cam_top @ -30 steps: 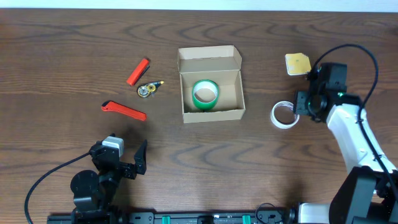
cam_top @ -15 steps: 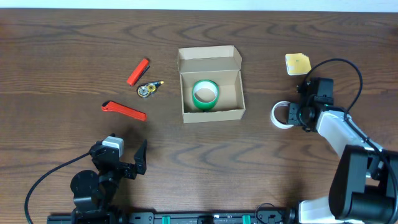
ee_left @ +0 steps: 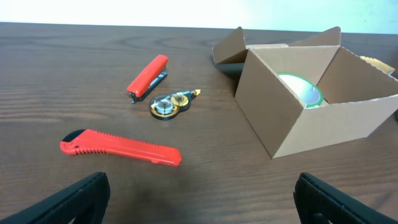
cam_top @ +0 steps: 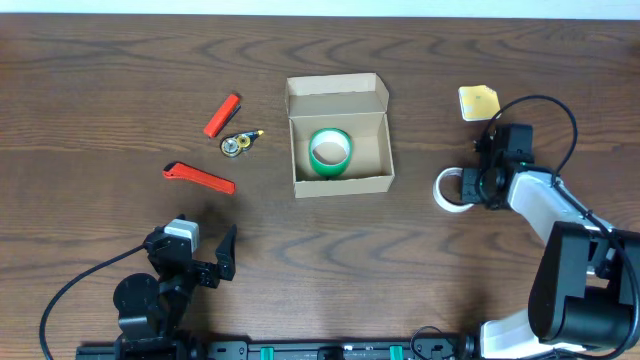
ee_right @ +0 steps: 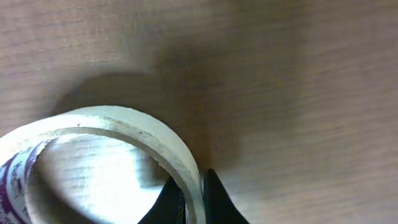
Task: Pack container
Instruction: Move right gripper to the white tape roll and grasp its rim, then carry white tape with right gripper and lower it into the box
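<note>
— Where's the container (cam_top: 340,135)?

— Mid-counter (cam_top: 100,60), upright, its lid flap thrown back on the far side. A green tape roll (cam_top: 330,150) lies flat on its floor.

— And the right claw (cam_top: 472,187)?

— Off to the container's right, apart from it, with bare wood between them. It's down at a white tape roll (cam_top: 450,190) on the counter. From the wrist, its fingertips (ee_right: 165,202) straddle the roll's wall, one inside the ring and one outside, pressed against it, so it's pinching that wall.

— Left claw (ee_left: 199,196)?

— Spread wide and empty, low at the near edge, well away from the container. In its own view the container stands ahead and to the right, one corner turned toward it.

— Anything else out there?

— Left of the container: a long red box cutter (cam_top: 199,178), a short red tool (cam_top: 222,115) and a small tape dispenser (cam_top: 240,143) just beside that. A yellow pad (cam_top: 478,101) lies beyond the right claw.
</note>
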{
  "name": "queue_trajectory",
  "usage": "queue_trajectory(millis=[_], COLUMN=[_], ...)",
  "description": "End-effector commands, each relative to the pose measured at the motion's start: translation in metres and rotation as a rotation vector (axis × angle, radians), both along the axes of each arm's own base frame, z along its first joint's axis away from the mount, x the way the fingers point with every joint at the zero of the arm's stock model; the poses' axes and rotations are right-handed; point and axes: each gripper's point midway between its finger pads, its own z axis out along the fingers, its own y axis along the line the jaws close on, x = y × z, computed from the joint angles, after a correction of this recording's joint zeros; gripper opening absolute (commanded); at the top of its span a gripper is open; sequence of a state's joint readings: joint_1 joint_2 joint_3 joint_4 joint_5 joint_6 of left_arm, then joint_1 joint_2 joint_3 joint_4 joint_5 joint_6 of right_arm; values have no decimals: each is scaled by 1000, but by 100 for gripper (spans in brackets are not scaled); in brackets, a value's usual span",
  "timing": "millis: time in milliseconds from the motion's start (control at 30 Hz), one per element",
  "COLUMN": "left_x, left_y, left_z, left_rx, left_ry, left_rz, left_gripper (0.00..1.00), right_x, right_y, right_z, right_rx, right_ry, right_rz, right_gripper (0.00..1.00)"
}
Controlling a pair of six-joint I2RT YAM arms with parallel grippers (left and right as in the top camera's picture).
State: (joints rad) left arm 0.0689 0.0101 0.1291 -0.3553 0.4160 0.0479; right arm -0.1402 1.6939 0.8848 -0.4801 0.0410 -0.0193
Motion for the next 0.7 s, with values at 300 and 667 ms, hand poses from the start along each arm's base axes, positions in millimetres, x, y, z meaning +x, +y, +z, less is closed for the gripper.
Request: queue_trajectory(millis=[300, 667], left_x=[-1, -1], left_y=[-3, -3], left_z=[-9, -9], left_rx=[-18, -18], left_ry=[23, 23], left_rz=[-10, -10], left_gripper=[95, 95], right_x=[95, 93], right_y=[59, 224], right_z=[205, 212], right_rx=[136, 334], right_ry=[-393, -396], right_rz=[114, 300], right_gripper=[1, 1])
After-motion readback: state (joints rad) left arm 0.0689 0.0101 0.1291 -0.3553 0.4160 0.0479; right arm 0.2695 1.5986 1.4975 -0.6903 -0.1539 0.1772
